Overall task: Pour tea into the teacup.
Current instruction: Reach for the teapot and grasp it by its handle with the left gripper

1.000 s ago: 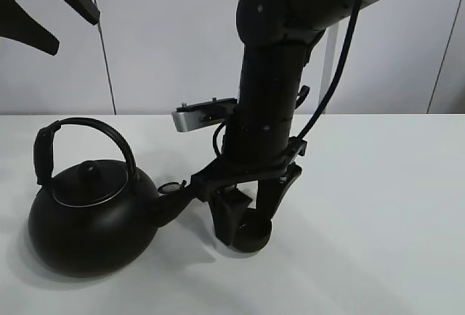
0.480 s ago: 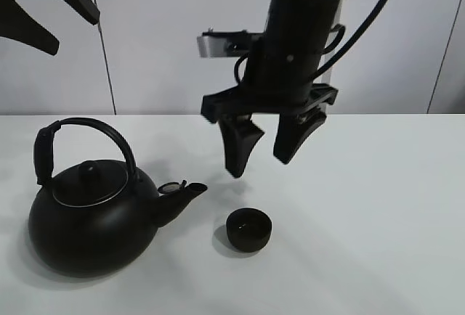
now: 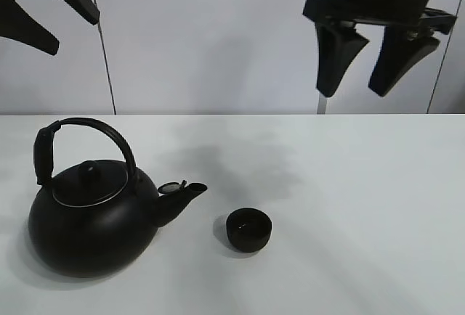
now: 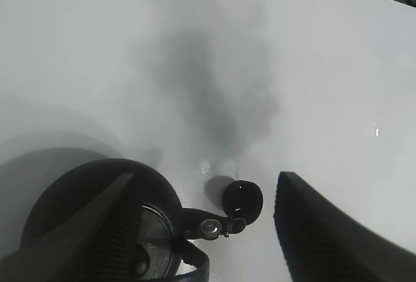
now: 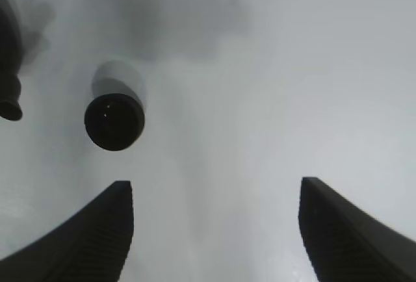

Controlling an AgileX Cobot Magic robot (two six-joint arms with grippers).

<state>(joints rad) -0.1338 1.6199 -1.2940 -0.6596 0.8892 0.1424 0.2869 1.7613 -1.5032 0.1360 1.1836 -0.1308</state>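
Because the spout point(image 3: 190, 190) must reach it, the teacup point(image 3: 248, 228) stands on the table point(image 3: 378, 206) just beside the kettle point(image 3: 94, 217), at four o'clock from its spout. My left gripper point(image 3: 74, 34) hangs high at ten o'clock, my right gripper point(image 3: 352, 91) at one o'clock, both jaws wide and empty, I think to bump nothing.

A big round black kettle point(image 3: 91, 228) with arched handle and short spout stands upright on the white flat table point(image 3: 363, 206); behind it a pale wall point(image 3: 211, 39), perhaps of panels
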